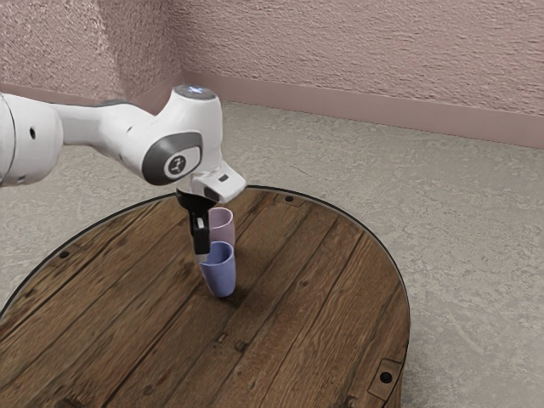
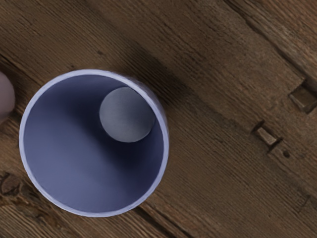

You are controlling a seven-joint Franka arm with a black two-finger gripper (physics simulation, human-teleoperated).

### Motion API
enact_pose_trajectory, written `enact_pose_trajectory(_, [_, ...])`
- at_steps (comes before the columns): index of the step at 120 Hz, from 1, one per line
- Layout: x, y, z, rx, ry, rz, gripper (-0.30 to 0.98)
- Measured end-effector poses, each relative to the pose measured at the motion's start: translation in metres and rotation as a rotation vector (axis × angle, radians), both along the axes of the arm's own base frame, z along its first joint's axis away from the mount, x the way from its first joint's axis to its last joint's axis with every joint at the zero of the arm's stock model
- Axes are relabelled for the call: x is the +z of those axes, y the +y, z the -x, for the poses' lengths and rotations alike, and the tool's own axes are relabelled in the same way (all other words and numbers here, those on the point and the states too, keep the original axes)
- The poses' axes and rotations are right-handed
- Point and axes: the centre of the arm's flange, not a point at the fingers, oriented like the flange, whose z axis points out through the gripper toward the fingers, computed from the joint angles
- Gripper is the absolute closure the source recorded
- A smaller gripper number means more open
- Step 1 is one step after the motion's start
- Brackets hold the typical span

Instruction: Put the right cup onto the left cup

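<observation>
My gripper [image 1: 202,256] points down beside the blue cup [image 1: 220,274], its tip at the cup's rim on the exterior view's left side. Whether it touches the rim, I cannot tell. The pink cup [image 1: 223,226] stands just behind the blue one in the exterior view, its lower part partly hidden. Under my hand, the wrist view looks into the open mouth of the blue cup [image 2: 74,158], down to its round bottom. A sliver of the pink cup [image 2: 5,96] shows at that view's edge, apart from the blue cup.
The round wooden table [image 1: 314,289] has a dark rim and small metal fittings near its edge. Plank seams and small recesses [image 2: 266,134] mark the wood near the blue cup. Pink textured walls [image 1: 365,51] rise beyond the grey floor [image 1: 459,229].
</observation>
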Motion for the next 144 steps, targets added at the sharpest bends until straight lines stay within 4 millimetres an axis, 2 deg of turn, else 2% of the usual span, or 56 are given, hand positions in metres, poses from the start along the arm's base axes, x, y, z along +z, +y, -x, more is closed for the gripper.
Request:
enact_pose_trajectory(16, [-0.033,-0.003,-0.008,0.007,-0.005,-0.007,0.01])
enact_pose_trajectory(40, [-0.056,-0.018,-0.013,-0.004,-0.034,-0.010,0.01])
enact_pose_trajectory(63, [-0.060,-0.020,-0.012,0.020,-0.067,0.001,0.46])
enact_pose_trajectory(82, [-0.075,-0.018,-0.003,0.049,-0.092,0.015,0.66])
enact_pose_trajectory(98, [-0.075,-0.015,0.001,0.066,-0.131,0.022,0.73])
enact_pose_trajectory(127, [-0.071,-0.016,-0.001,0.088,-0.178,0.024,0.77])
enact_pose_trajectory(144, [-0.041,-0.019,0.001,0.097,-0.220,0.029,0.78])
